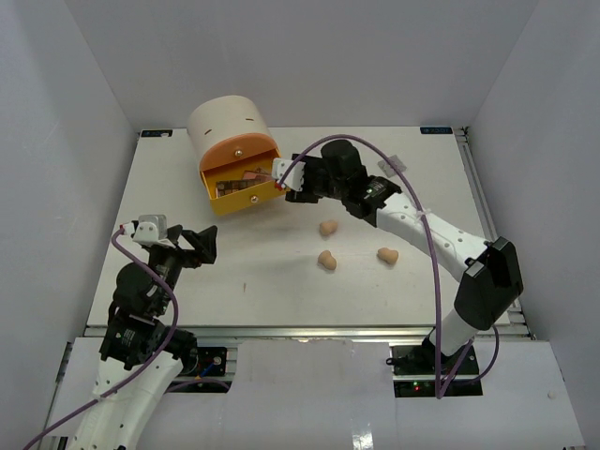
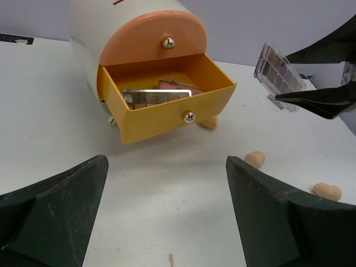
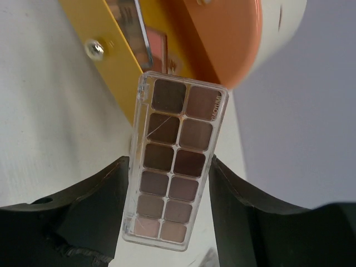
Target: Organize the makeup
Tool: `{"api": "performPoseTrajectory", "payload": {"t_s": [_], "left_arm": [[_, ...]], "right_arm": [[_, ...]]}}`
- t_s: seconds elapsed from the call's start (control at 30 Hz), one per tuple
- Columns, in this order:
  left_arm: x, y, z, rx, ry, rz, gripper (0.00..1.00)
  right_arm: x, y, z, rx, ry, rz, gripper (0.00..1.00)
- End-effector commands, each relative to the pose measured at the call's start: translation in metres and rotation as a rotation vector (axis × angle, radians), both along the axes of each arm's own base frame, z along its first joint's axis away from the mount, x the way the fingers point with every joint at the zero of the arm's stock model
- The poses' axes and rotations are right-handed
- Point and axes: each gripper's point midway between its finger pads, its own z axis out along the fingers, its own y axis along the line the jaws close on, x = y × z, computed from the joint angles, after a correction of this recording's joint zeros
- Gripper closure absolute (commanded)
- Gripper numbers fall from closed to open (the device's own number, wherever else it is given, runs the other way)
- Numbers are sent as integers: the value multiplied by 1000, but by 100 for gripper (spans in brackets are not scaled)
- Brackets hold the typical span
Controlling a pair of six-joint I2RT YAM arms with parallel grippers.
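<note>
The white table [image 1: 234, 281] fills the middle of the top view. The round cream drawer unit [image 1: 225, 117] stands at its upper left, with the yellow drawer [image 2: 161, 119] pulled out below the shut orange front. The right gripper [image 1: 286, 178] reaches in from the right of that view to the drawer's right-hand corner. It is clamped at half width across the long edges of a clear-cased brown eyeshadow palette [image 3: 175, 161], which hangs in the air just beside the drawer and is not yet inside it. The left gripper [image 1: 202, 242] sits at the lower left with its jaws spread wide, holding nothing and well apart from everything. Inside the drawer lie a clear-lidded palette [image 2: 156, 97] and a pinkish one [image 2: 178, 85] behind it. Three tan sponges [image 1: 328, 228] rest loose at centre right of the table, and in the left wrist view a tan shape under the drawer's front corner may be a fourth. The main risk, as I judge it, is the tilted palette catching the drawer's side wall or the orange front above. It could then twist out of the smooth-sided grip or shove the light unit. Dropped flat on the palettes already inside, it could also ride too high for the drawer to shut.
</note>
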Motion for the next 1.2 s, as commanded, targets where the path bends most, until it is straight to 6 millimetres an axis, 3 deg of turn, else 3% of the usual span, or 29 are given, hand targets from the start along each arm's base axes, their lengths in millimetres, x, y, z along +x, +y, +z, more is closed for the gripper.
{"api": "performPoseTrajectory", "payload": {"t_s": [0.0,0.13,0.23,0.33,0.5,0.7,0.8,0.87,1.0,1.17], "left_arm": [[-1,9,2,-6,-1,45,2],[-2,12,3,-8,-4,60,2],[-2,13,4,-8,-5,65,2],[-2,14,4,-9,-8,71,2],[-3,16,6,-13,-16,80,2],[-5,16,8,-17,-27,79,2],[-6,17,9,-19,-31,80,2],[-7,17,10,-22,-36,80,2],[-7,17,10,-21,-37,79,2],[-8,17,11,-23,-40,79,2]], "right_arm": [[8,29,68,-144,-384,91,81],[11,69,90,-194,-535,141,78],[12,97,93,-206,-616,179,70],[22,119,81,-221,-634,186,62],[35,137,60,-240,-666,177,55],[42,143,45,-249,-671,149,30],[42,140,48,-236,-666,133,22],[40,137,55,-219,-661,123,10],[34,128,71,-184,-643,102,10],[26,97,114,-41,-562,-3,10]]}}
